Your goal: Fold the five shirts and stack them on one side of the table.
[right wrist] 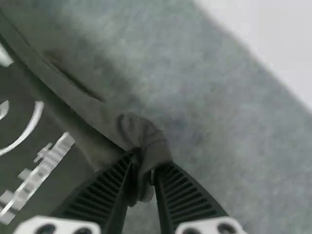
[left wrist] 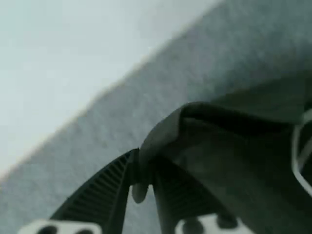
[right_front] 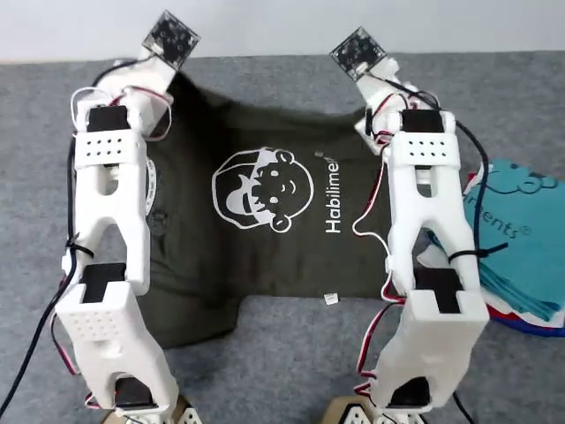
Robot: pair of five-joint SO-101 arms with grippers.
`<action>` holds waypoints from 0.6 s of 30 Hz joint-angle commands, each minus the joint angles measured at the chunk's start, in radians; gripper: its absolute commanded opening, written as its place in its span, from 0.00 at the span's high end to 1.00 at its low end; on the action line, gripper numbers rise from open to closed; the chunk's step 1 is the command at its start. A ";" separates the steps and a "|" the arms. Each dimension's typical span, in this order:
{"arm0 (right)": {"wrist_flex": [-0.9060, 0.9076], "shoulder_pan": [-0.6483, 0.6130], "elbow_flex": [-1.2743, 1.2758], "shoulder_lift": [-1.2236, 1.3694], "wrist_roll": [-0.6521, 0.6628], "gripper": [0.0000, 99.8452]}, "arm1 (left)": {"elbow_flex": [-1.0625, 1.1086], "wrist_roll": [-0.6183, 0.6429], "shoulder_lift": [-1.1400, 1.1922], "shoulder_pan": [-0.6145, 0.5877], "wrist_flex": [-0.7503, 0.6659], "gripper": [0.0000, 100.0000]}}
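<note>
A dark olive shirt with a white cartoon-face print lies spread on the grey table with its far edge held up off it. Both arms stretch over it to its far edge. In the left wrist view my left gripper is shut on a raised fold of the olive shirt at the far left corner. My right gripper is shut on a pinched bit of the shirt's edge at the far right corner. From above, the wrist cameras hide both sets of fingertips.
A stack of folded shirts, teal on top with red and blue beneath, lies at the table's right side beside the right arm. The left arm covers the shirt's left sleeve. A pale wall runs behind the table's far edge.
</note>
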 commanded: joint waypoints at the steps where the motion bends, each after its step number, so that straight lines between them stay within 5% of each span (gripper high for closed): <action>1: 0.153 -0.016 -0.078 -0.097 0.041 0.99 | -0.050 -0.068 -0.063 -0.008 0.229 0.99; 13: 0.561 -0.021 -0.078 -0.179 0.048 0.99 | -0.045 -0.221 -0.175 -0.009 0.756 0.99; 18: 0.748 -0.021 -0.075 -0.188 0.049 0.99 | 0.088 -0.259 -0.235 -0.049 0.767 0.99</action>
